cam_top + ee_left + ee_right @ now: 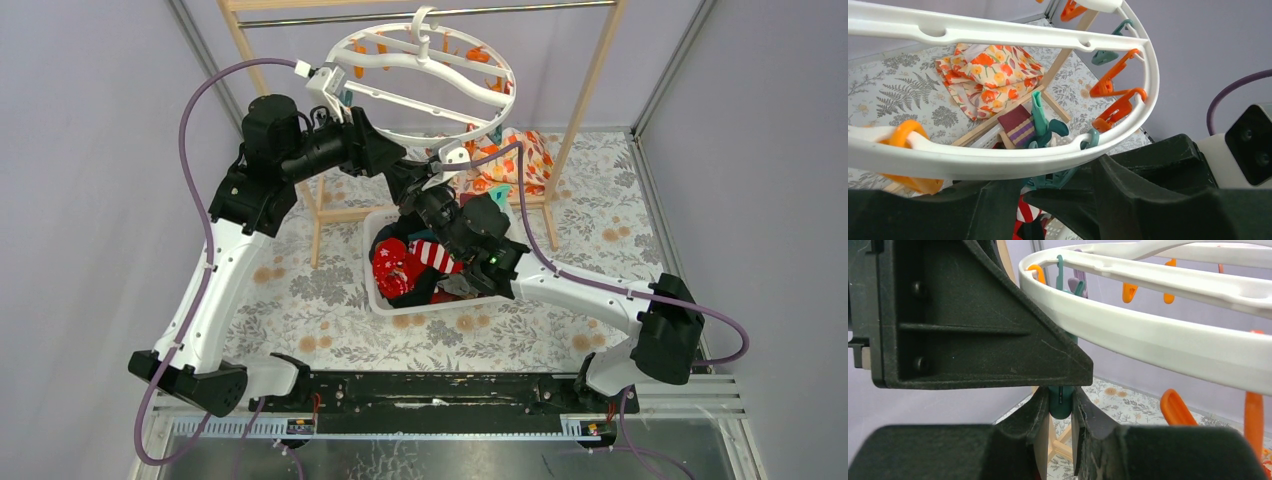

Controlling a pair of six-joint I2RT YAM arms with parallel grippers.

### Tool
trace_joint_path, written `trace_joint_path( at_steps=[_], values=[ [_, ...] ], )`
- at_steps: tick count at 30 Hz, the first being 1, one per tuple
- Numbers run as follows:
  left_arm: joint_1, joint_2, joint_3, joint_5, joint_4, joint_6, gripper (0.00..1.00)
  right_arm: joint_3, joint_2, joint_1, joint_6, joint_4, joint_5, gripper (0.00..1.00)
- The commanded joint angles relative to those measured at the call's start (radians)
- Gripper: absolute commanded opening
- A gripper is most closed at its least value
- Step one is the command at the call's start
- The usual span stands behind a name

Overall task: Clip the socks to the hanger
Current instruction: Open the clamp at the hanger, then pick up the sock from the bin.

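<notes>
Fern-and-blossom print covers the table [300, 300], with plain lilac walls around it.

The right gripper [1060, 407] has its jaws pinched together on the lower end of a teal clip [1060, 401] that dangles from the hanger [1158, 340]. The left gripper [1050, 172] has its jaws apart. The hanger's white rim lies across both fingertips and the teal clip shows in the gap. I cannot tell whether the fingers press on the rim.

In the top view both grippers meet at the ring's 7 o'clock edge. The left arm reaches in from 9 o'clock and the right arm from 5 o'clock. Orange clips [1115, 112] hang along the rim. A maroon-striped sock [1018, 129] shows just under it in the left wrist view.

The hanger's hook sits over the metal bar [540, 9] of a wooden rack [588, 85]. At 6 o'clock from the ring, a white basket [370, 285] holds the socks [395, 268]. One is red with a white pattern, and a red-white striped one lies at its 3 o'clock. An orange flower-print cloth [525, 160] lies at the basket's 1 o'clock.
</notes>
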Motion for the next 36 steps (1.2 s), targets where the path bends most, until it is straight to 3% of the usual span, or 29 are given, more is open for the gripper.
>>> trace_joint_path(
  at_steps=[1, 5, 11, 12, 14, 16, 17, 21, 23, 29, 33, 36],
  values=[
    [-0.004, -0.022, -0.027, -0.034, 0.173, -0.063, 0.52, 0.032, 0.0, 0.038, 0.004, -0.03, -0.024, 0.0],
    [0.004, -0.034, -0.064, -0.045, 0.223, -0.112, 0.4, 0.033, -0.005, 0.039, 0.015, -0.04, -0.025, 0.0],
    [0.005, -0.044, -0.071, -0.051, 0.25, -0.128, 0.36, 0.047, -0.005, 0.04, 0.019, -0.072, -0.035, 0.0],
    [0.006, -0.048, -0.072, -0.051, 0.257, -0.131, 0.33, 0.047, -0.006, 0.04, 0.019, -0.074, -0.036, 0.0],
    [0.005, -0.054, -0.074, -0.063, 0.265, -0.132, 0.17, 0.049, -0.014, 0.04, 0.043, -0.085, -0.035, 0.03],
    [0.005, -0.062, -0.085, -0.086, 0.264, -0.13, 0.01, 0.05, -0.024, 0.04, 0.059, -0.104, -0.025, 0.35],
    [0.006, -0.066, -0.09, -0.093, 0.256, -0.123, 0.0, 0.05, -0.033, 0.04, 0.065, -0.116, -0.016, 0.44],
    [0.007, -0.074, -0.097, -0.097, 0.221, -0.093, 0.0, 0.027, -0.095, 0.041, 0.09, -0.202, 0.039, 0.72],
    [0.008, -0.076, -0.096, -0.086, 0.208, -0.08, 0.0, -0.02, -0.147, 0.04, 0.105, -0.248, 0.057, 0.81],
    [0.007, -0.065, -0.051, -0.086, 0.141, -0.027, 0.0, -0.161, -0.313, 0.041, 0.205, -0.492, 0.086, 0.88],
    [0.007, -0.072, -0.043, -0.107, 0.124, 0.001, 0.0, -0.212, -0.375, 0.041, 0.311, -0.688, 0.093, 0.85],
    [0.007, -0.068, -0.027, -0.115, 0.107, 0.017, 0.0, -0.263, -0.391, 0.039, 0.344, -0.74, 0.077, 0.81]
  ],
)
